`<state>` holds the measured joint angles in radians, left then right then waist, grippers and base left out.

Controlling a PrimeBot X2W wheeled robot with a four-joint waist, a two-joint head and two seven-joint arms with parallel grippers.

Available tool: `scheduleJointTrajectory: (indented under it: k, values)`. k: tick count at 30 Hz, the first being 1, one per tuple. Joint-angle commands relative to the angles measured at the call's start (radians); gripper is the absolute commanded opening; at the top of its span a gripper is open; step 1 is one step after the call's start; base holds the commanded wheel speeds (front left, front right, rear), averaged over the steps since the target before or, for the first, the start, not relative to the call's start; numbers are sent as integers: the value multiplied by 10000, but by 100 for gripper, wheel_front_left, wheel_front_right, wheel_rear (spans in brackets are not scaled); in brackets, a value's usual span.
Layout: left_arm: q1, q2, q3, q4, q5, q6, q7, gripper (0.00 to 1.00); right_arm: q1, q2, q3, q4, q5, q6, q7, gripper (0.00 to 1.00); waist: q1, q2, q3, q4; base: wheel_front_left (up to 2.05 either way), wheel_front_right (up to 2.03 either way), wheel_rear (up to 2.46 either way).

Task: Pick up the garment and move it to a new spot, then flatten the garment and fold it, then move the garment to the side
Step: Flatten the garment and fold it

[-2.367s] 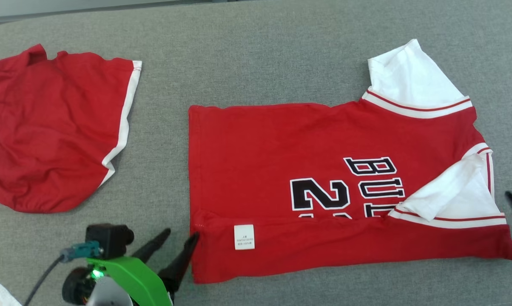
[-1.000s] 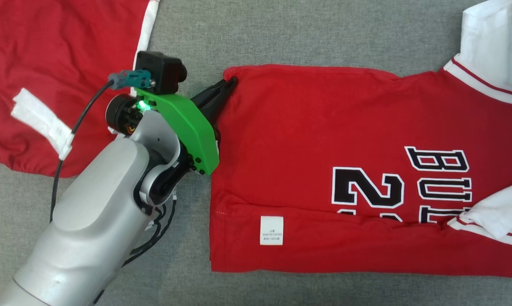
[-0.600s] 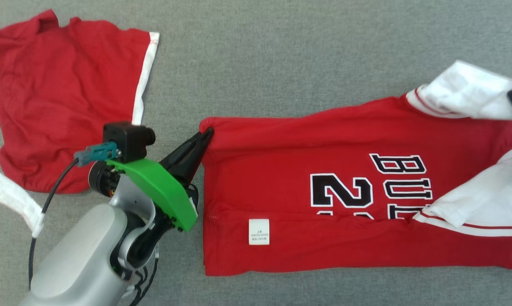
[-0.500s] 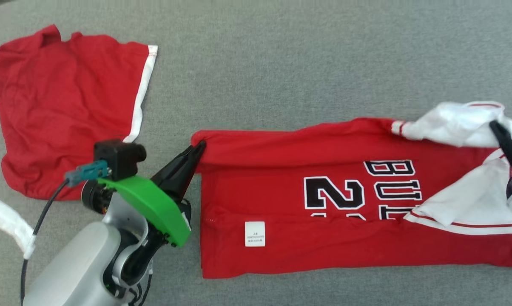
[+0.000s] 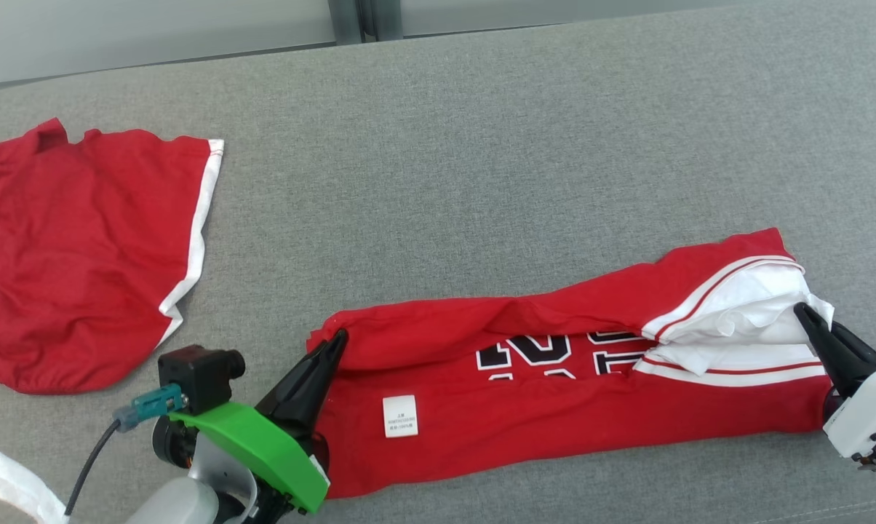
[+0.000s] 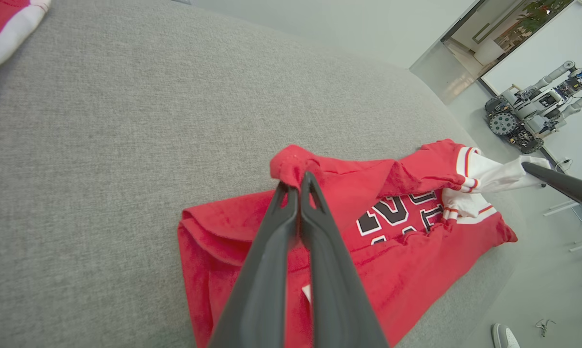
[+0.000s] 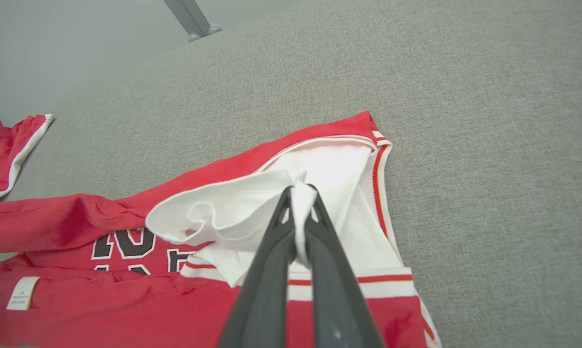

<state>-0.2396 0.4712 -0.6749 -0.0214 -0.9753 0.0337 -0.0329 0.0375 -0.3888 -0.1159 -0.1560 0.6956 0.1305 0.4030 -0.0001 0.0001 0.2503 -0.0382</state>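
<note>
Grey fabric surface (image 5: 482, 145) | red-and-white lettered jersey (image 5: 554, 429), 5 o'clock | left gripper (image 5: 336, 340) pinches its red corner (image 6: 293, 162) | right gripper (image 5: 802, 311) clamps, seemingly, white sleeve (image 5: 743, 306)

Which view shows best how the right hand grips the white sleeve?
The right wrist view: close up, the white sleeve is pinched in the shut right hand. The head view shows that grip small, near the picture's edge; the left wrist view shows it far off, from the side.
</note>
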Motion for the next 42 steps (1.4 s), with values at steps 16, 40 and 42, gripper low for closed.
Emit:
scheduleJointTrajectory:
  k: [16,40,42]
  values:
    - [1255,-453,-101,860,358,-156,-1638,100,295,-112,610,1200,-996,4,-364,61,1,-1,-288,158,0,0,0]
    - [3371,-3470,4233,137,5295,1008,-2321,100,-1989,-87,570,3748,-3601,-1,660,100,1,-1,280,540,0,0,0]
    - [3420,-3753,4632,156,5612,603,-2323,100,-2138,40,652,4202,-3340,-1,749,100,1,-1,272,626,0,0,0]
